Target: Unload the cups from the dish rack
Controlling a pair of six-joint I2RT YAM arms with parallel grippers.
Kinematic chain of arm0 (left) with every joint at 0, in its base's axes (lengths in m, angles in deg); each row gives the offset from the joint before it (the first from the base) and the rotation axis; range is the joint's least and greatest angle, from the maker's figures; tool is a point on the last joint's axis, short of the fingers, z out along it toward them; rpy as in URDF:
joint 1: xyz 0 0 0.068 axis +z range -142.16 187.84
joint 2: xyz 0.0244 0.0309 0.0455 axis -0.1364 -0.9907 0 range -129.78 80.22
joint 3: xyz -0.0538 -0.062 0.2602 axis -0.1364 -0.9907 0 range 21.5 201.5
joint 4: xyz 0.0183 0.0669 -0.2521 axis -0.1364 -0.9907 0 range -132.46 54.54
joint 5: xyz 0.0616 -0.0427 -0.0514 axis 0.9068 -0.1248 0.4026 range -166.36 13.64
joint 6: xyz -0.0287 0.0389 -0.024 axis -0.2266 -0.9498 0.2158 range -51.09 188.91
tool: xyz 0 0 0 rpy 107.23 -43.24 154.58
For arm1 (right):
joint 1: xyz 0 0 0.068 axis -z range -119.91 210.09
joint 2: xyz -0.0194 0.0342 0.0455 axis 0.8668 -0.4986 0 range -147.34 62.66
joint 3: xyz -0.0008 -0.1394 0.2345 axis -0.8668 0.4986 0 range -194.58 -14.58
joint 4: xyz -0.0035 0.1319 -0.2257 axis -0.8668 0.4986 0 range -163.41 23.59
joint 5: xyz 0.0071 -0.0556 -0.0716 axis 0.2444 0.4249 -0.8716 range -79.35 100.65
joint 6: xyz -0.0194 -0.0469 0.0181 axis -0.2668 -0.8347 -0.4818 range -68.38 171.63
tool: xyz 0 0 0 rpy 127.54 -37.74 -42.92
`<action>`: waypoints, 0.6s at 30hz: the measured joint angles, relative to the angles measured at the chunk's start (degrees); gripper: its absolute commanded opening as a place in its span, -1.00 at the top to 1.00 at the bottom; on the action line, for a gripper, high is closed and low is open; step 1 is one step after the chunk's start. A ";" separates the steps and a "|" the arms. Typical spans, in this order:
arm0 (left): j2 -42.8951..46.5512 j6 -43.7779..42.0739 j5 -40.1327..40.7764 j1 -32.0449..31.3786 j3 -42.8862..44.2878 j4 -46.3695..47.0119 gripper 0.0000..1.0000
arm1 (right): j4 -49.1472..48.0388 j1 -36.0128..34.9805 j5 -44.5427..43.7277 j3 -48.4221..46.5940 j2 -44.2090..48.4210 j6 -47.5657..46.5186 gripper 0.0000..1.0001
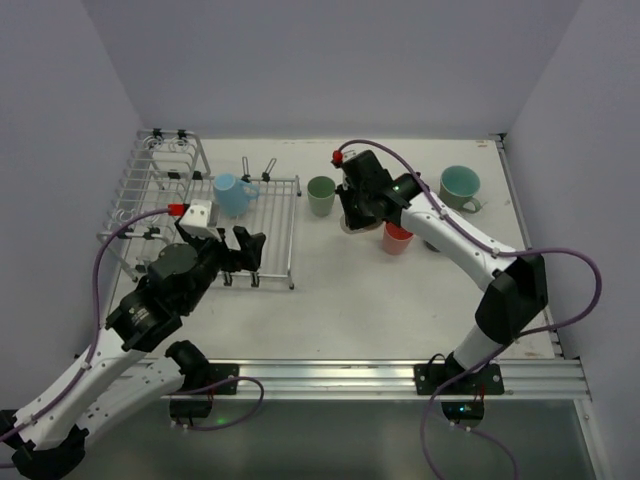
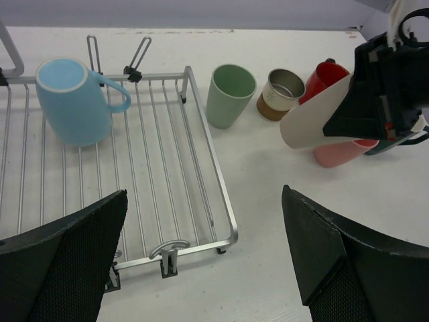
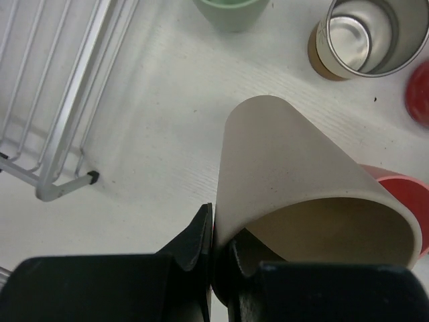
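Left gripper (image 2: pixel 204 201) hovering over dish rack's (image 2: pixel 215 164) near corner, fingers spread wide, gripping nothing. 1 light blue mug (image 2: pixel 74 100) standing on the tray's far side. Right gripper (image 3: pixel 213 241) pinching tilted beige cup's (image 3: pixel 288 181) wall above table (image 1: pixel 400 300), just beside pink cup (image 2: pixel 342 153). Green cup (image 2: pixel 229 94), metallic cup (image 2: pixel 281 92) and teal mug (image 1: pixel 459 186) standing beyond, off the rack.

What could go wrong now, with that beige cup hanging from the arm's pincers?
The right gripper pinches the beige cup only by its rim wall, and the cup hangs tilted, so it might slip or swing. The pink cup and the metallic cup sit close by; setting it down there could knock one over.
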 measured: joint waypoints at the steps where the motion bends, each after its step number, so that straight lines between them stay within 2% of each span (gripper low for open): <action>1: 0.26 -0.11 0.15 0.02 -0.07 -0.46 -1.00 | 1.95 0.00 -0.59 -1.62 -1.79 -0.46 0.99; 13: -1.20 -1.05 0.66 0.02 -0.17 -1.68 -1.00 | 9.92 -0.83 -2.08 -8.92 -15.91 -3.10 0.86; 18: -2.25 -1.01 1.60 0.02 -0.15 -1.77 -1.00 | 10.62 -1.05 -1.92 -9.22 -17.70 -3.96 0.54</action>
